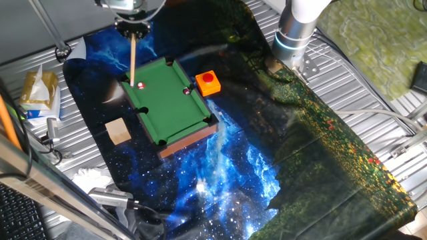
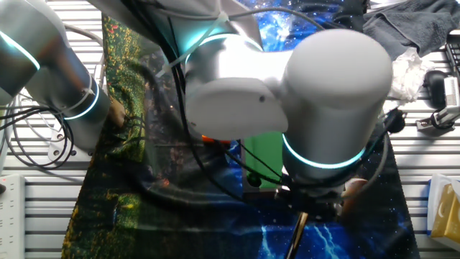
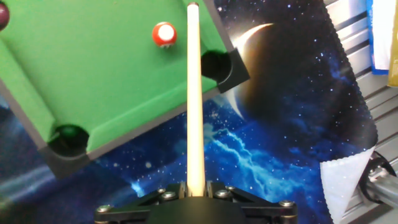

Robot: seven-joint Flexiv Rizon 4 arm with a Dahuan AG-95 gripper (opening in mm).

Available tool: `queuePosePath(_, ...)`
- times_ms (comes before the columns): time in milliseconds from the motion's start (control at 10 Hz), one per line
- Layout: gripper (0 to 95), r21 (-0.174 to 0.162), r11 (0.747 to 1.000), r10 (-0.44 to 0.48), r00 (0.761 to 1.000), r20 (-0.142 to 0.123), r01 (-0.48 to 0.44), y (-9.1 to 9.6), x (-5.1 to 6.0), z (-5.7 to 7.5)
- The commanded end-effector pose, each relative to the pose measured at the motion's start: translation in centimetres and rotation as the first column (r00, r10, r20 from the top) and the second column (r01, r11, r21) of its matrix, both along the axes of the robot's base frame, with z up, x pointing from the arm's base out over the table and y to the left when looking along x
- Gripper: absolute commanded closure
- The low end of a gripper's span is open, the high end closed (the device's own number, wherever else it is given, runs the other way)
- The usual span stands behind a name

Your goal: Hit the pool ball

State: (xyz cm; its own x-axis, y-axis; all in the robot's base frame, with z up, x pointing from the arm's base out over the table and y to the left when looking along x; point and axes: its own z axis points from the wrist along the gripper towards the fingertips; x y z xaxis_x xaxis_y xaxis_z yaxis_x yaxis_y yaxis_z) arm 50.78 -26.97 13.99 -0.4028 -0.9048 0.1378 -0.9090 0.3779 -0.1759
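The gripper (image 1: pixel 133 30) was clamped on the cue stick (image 3: pixel 195 99), holding it partway along its length, shaft reaching out over the near rail of the green mini pool table (image 1: pixel 170 100). The pool ball (image 3: pixel 165 34), bright red with its white spot, sat on the felt just left of the cue's tip, near a corner pocket (image 3: pixel 214 64). A darker maroon ball (image 1: pixel 186 91) waited by the far rail, orange-based red button (image 1: pixel 208 81) just beside the table.
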Motion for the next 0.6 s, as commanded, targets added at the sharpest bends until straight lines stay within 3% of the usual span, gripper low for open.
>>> queuePosePath(100,95.0,-0.004,1.0,0.019,1.0,0.003,-0.019,-0.6,-0.1,-0.1)
queuePosePath(600,95.0,-0.001,1.0,0.013,1.0,0.019,-0.013,-0.7,-1.2,-0.9)
